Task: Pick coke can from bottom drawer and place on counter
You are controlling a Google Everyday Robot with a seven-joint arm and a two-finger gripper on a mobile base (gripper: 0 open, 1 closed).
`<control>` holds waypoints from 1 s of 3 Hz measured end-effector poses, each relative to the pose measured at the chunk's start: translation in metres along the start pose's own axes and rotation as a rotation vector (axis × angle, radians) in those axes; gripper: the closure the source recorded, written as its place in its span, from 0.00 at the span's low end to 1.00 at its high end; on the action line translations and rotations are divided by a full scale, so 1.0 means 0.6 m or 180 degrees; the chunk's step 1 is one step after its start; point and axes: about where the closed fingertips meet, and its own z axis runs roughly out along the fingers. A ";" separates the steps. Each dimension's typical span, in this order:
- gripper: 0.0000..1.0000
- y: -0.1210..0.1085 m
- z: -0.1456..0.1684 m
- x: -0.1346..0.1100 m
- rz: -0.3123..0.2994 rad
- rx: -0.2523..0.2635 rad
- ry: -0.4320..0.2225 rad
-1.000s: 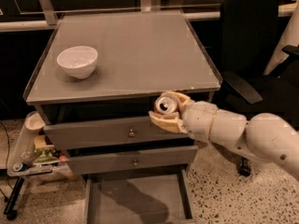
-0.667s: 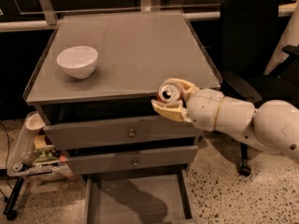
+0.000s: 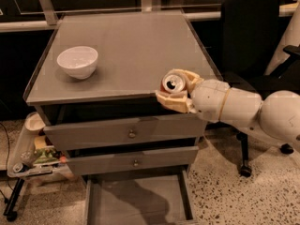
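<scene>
small red-orange cylindrical coke can (image 3: 171, 84) w/ silver top, clamped in tan two-finger gripper (image 3: 173, 92) at matte grey counter (image 3: 126, 55) front edge.

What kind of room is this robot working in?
Probably an office or lab workspace: a grey drawer cabinet, a black office chair on casters, and a speckled hard floor. The gripper holds the coke can at the front right edge of the counter.
</scene>
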 end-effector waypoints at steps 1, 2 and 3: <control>1.00 -0.057 -0.008 -0.049 -0.0004 0.0051 -0.0130; 1.00 -0.116 -0.005 -0.068 0.0046 0.0083 -0.0152; 1.00 -0.165 0.022 -0.051 0.0281 -0.0007 -0.0183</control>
